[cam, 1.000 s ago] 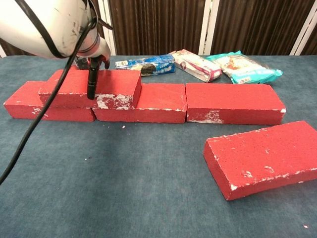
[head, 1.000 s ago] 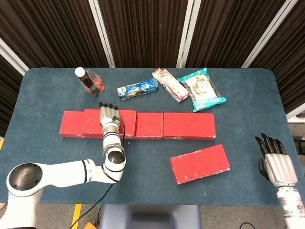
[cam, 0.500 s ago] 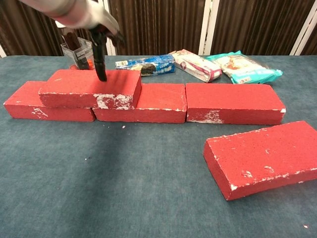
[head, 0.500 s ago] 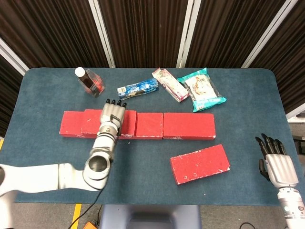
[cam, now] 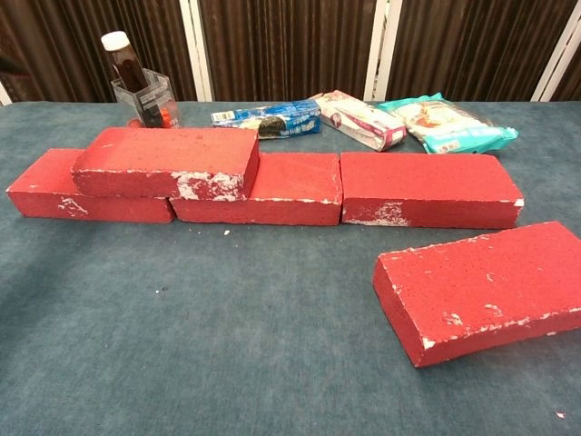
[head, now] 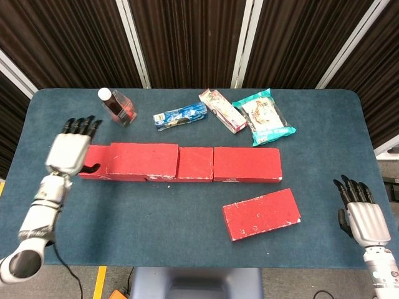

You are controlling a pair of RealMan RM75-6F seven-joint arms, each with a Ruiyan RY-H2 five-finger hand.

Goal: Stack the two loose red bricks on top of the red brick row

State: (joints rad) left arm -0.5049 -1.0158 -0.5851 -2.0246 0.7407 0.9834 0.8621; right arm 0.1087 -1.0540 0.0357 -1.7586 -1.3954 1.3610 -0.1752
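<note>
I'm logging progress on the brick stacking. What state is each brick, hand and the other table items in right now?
Stacked brick: lying on top of the row's left end.
Brick row: flat on the table.
Loose brick: flat on the table, apart from the row.
Left hand: open, holding nothing.
Right hand: open, holding nothing.
Bottle: upright, capped.
Snack packets: lying flat.

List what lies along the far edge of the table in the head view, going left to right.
bottle in a clear holder → blue cookie pack → pink snack packet → teal snack bag
</note>
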